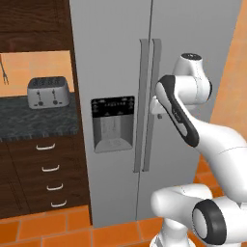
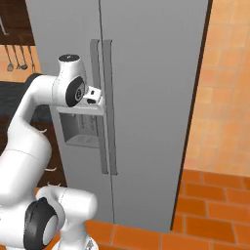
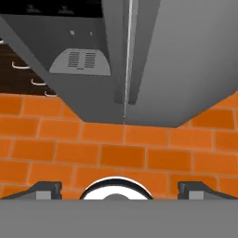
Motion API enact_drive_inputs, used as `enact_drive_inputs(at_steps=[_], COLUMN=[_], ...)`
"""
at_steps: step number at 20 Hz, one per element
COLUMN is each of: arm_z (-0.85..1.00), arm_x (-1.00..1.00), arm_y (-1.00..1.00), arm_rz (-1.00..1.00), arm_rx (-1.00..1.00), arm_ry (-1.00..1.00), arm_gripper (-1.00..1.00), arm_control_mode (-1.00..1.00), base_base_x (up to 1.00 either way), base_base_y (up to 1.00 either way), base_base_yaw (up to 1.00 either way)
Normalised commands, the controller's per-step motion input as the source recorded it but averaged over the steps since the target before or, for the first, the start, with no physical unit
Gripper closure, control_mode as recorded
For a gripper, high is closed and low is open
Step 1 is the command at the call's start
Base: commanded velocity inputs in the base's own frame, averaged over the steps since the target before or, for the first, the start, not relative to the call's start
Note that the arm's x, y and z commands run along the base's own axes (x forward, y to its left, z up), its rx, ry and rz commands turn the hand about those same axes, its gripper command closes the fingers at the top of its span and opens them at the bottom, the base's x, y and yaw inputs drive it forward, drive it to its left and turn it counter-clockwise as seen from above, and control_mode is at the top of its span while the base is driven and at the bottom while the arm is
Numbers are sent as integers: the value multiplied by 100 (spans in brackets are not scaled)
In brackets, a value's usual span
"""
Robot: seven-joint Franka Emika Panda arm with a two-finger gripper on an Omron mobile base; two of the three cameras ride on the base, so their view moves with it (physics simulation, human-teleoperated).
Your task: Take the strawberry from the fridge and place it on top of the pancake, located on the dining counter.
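While its jaws are standing wide apart and gripping nothing, the gripper (image 3: 119, 189) is pointing down past the fridge (image 1: 120, 62) at the orange tiled floor (image 3: 116, 148). Both fridge doors are sitting shut, and the hand is hanging right beside their long vertical handles (image 1: 147, 103), next to the water dispenser (image 1: 112, 123). A toaster (image 1: 47, 91) is sitting on the dark-topped counter (image 1: 38, 120) to the left.

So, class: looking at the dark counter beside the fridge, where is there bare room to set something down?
The dark counter is bare in front of the toaster, along its front edge, and to the left of the toaster. The back strip is crowded by the toaster.
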Motion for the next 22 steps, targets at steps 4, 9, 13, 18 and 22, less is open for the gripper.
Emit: enact_drive_inputs(at_steps=[4, 9, 13, 18, 22], arm_z=[0, -12, -7, -1, 15], arm_x=[0, 32, 67, 31, 44], arm_y=[0, -27, -32, -18, -1], arm_rz=[0, 1, 9, 18, 1], arm_rx=[0, 3, 11, 0, -2], arm_ry=[0, 0, -14, -39, -13], arm_gripper=[-100, -100, -100, -100, -100], arm_control_mode=[100, -100, -100, -100, -100], base_base_x=[-3, 0, 0, 0, 0], base_base_y=[13, -15, 0, 0, 0], base_base_yaw=[0, 0, 0, 0, 0])
